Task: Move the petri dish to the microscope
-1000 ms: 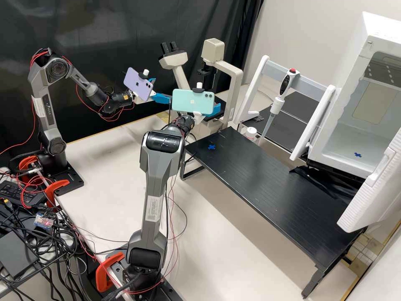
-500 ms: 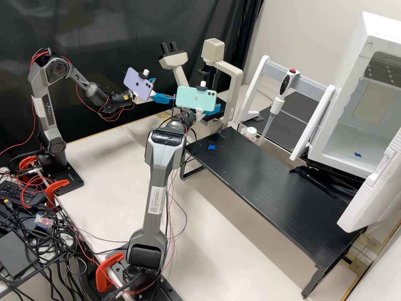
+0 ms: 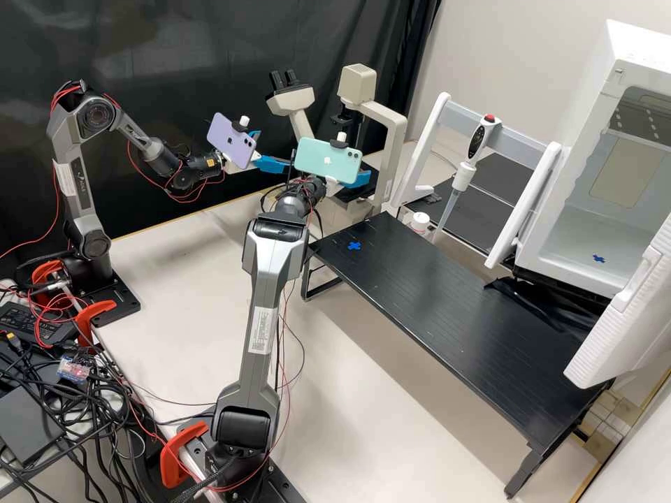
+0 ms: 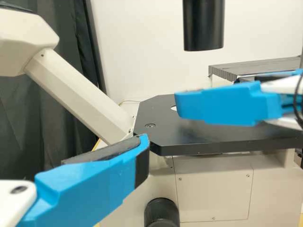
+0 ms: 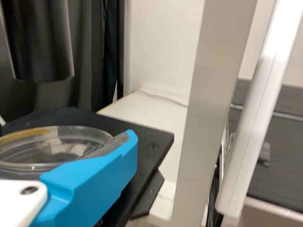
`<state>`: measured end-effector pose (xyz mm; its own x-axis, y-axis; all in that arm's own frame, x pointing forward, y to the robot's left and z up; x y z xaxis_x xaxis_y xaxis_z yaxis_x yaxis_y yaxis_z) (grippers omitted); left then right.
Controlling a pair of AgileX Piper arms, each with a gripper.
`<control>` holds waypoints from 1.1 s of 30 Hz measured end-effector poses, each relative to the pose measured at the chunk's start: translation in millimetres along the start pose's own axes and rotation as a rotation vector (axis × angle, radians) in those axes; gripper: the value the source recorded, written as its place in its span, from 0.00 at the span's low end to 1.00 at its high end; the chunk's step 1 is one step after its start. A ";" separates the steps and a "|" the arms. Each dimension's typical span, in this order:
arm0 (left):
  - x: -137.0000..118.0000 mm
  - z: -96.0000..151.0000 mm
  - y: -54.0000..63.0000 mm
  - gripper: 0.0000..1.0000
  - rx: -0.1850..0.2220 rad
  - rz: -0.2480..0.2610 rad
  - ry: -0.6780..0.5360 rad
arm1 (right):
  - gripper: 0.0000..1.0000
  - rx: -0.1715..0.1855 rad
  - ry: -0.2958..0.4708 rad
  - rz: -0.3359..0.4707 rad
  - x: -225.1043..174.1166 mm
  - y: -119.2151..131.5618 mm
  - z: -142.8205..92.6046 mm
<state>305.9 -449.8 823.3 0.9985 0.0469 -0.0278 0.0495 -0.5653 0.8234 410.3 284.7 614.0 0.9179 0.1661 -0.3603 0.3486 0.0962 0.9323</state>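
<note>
a: quick, what changed?
b: right gripper (image 3: 365, 176), near top centre of the high view, edged down and a bit right over the last second; its teal phone (image 3: 327, 161) tilted too. left gripper (image 3: 276, 149), just left of it, stayed put.
a: dish (image 5: 52, 146)?
b: left side of the right wrist view, over the stage (image 5: 152, 145). looks pinched in the right gripper, fingers about a dish apart. far pad is out of sight, so that's my read.
a: left one?
b: fingers wide, holding nothing.
a: meaning?
b: dish is at the scope (image 3: 395, 136), so nearly there, i'd say. left to do: centre it, lower it level, let go. could clip the stage or tip on release.
a: counts?
b: 1 dish, 1 scope, 2 grippers, 2 phones counting the purple phone (image 3: 232, 141), 1 pipette (image 3: 478, 140) upper right, 1 rack (image 3: 517, 133) under it.
</note>
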 end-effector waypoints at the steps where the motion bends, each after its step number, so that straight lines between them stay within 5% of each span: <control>1: 0.0 0.0 0.0 1.00 0.000 0.000 0.000 | 0.00 -0.004 0.000 0.000 0.5 -0.5 0.2; 9: 0.0 0.0 0.0 1.00 0.000 0.000 0.000 | 0.00 -0.008 0.007 -0.076 -3.3 -21.3 17.0; 21: 0.0 0.0 0.0 1.00 0.000 0.000 0.000 | 0.00 -0.006 0.011 -0.073 -11.5 -18.8 18.6; 33: 0.0 0.0 0.0 1.00 0.000 0.000 0.000 | 0.00 -0.006 -0.064 -0.039 13.8 -17.5 14.2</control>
<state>305.9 -449.8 823.3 0.9985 0.0469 -0.0278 0.0495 -0.5653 0.8234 419.6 271.4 593.2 0.9138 0.0990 -0.3939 0.3837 0.1072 0.9172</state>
